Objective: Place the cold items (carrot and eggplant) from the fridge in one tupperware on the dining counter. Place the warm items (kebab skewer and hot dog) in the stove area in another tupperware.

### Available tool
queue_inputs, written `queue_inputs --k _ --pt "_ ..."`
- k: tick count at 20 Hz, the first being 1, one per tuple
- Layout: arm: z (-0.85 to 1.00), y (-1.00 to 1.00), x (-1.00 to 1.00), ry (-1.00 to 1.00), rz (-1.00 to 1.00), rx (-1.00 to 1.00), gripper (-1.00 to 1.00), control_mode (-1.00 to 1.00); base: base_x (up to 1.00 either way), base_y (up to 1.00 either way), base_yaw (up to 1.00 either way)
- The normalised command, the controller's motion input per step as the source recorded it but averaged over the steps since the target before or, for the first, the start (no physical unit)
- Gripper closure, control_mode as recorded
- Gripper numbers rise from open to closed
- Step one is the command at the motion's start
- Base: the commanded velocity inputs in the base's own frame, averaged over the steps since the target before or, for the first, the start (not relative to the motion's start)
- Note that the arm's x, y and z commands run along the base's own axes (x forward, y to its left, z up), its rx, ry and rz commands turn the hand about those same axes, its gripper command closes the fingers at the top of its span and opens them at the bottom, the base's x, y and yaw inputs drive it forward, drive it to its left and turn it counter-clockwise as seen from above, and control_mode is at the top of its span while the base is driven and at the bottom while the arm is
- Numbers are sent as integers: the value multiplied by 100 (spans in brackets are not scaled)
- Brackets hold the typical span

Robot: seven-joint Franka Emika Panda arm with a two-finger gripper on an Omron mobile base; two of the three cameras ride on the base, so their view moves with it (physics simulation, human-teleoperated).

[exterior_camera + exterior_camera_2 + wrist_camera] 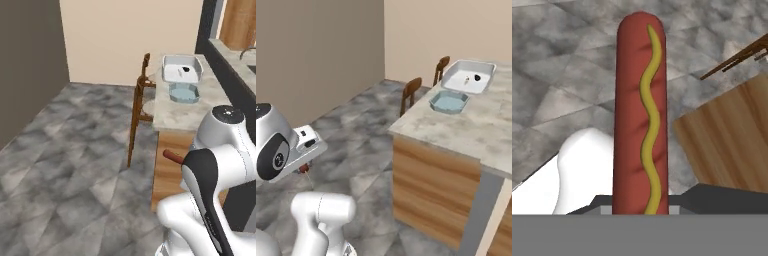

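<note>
So the gripper [640,210] was pinching the hot dog [638,115] lengthwise, sticking straight out; the tubs [183,92] sat far ahead on the counter [175,117], right side.

The arm is folding low at the base, its elbow rising high. The claw [640,210] is clamping the hot dog [639,110], which is pointing straight away from the hand.

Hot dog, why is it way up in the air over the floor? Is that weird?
Not weird. The hot dog is clamped in the robot's jaws, sticking straight out above the grey floor. Nothing looks spilled or broken.
</note>
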Motion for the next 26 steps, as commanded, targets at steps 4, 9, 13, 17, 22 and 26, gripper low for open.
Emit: queue_inputs --k 4,9,13,17,22,26 --pt "0 0 0 0 0 0 100 100 52 100 -49" --pt "0 0 0 0 0 0 100 100 60 100 -53" --pt "0 0 0 0 0 0 100 100 61 100 -54" --pt "0 0 0 0 0 0 100 100 62 100 -53" --pt "0 0 0 0 0 0 100 100 63 100 -56" --pt "0 0 0 0 0 0 100 100 72 100 -65"
